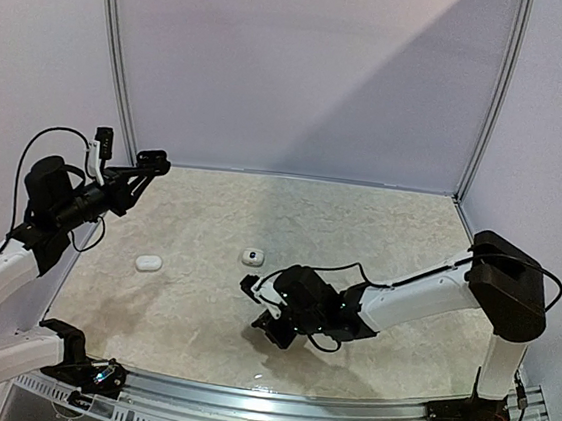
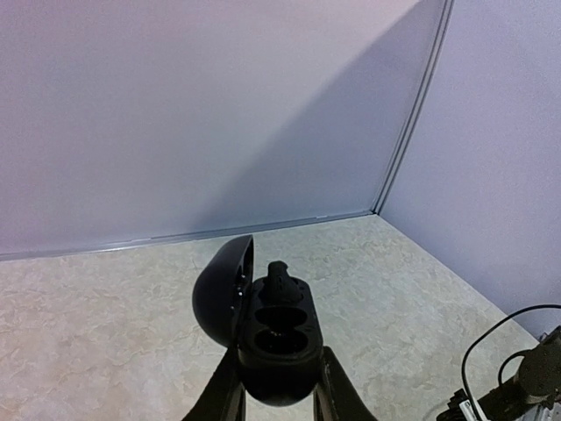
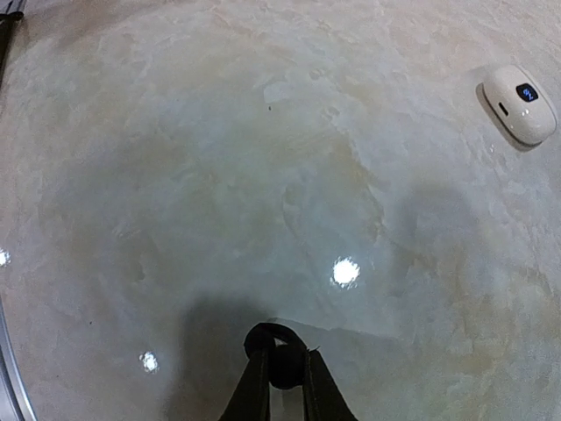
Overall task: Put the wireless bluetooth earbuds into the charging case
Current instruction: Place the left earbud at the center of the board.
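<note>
My left gripper [image 2: 279,386] is raised at the table's far left [image 1: 151,167] and shut on a black charging case [image 2: 273,342]. The case's lid [image 2: 221,289] stands open to the left. A black earbud [image 2: 282,281] sticks up at the far end of the case, and the two cavities nearer me look empty. My right gripper [image 3: 282,358] hangs low over the table's near middle [image 1: 273,327]. It is shut on a small round black earbud [image 3: 287,368] just above the surface.
A white oval case with a small blue display [image 3: 520,103] lies on the marble-patterned table [image 1: 378,241], at mid table [image 1: 252,257]. Another white oval case [image 1: 148,262] lies left of it. Pale walls [image 1: 307,62] close in the back and sides.
</note>
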You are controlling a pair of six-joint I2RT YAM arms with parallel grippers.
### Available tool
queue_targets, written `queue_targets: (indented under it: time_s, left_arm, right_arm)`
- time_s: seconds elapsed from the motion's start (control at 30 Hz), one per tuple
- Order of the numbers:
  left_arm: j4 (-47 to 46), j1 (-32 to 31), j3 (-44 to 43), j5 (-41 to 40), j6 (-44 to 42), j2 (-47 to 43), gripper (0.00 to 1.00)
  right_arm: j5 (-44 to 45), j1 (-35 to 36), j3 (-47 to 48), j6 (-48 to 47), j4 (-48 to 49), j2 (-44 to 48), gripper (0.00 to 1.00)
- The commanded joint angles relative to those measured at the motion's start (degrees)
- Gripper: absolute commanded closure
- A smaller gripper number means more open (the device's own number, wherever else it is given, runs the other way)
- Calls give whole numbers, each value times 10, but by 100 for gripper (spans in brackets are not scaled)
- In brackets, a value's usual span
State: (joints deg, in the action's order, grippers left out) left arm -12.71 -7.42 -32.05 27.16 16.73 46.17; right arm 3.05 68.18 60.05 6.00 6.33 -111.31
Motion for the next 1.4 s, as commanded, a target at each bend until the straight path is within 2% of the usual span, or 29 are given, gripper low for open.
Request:
queue_targets:
  time_s: [0.0,0.37,0.67,0.87,0.97,1.07,1.23,1.37]
  left_arm:
    - [-13,6,4,11,-4,8,100]
    - [-17,6,1,13,-4,14,100]
    - [-18,6,0,14,-2,17,100]
    - [-18,6,1,17,-2,19,100]
    - [-20,6,1,18,0,18,100]
    - [-25,6,3,18,0,17,100]
    - [-24,5,3,38,-3,14,100]
    - [-26,5,5,79,-10,12,100]
  right_arm:
    - [19,12,-14,35,-49,32,92]
    - [2,12,-2,37,-112,38,82]
    - [-48,12,2,27,-151,63,66]
    - [-90,1,42,5,-218,87,56]
    - [-122,-29,69,6,-247,95,56]
    - [-102,-47,101,-14,-256,94,59]
    - [-108,-49,194,-64,-330,15,62]
    - [-124,-52,203,-103,-338,-20,63]
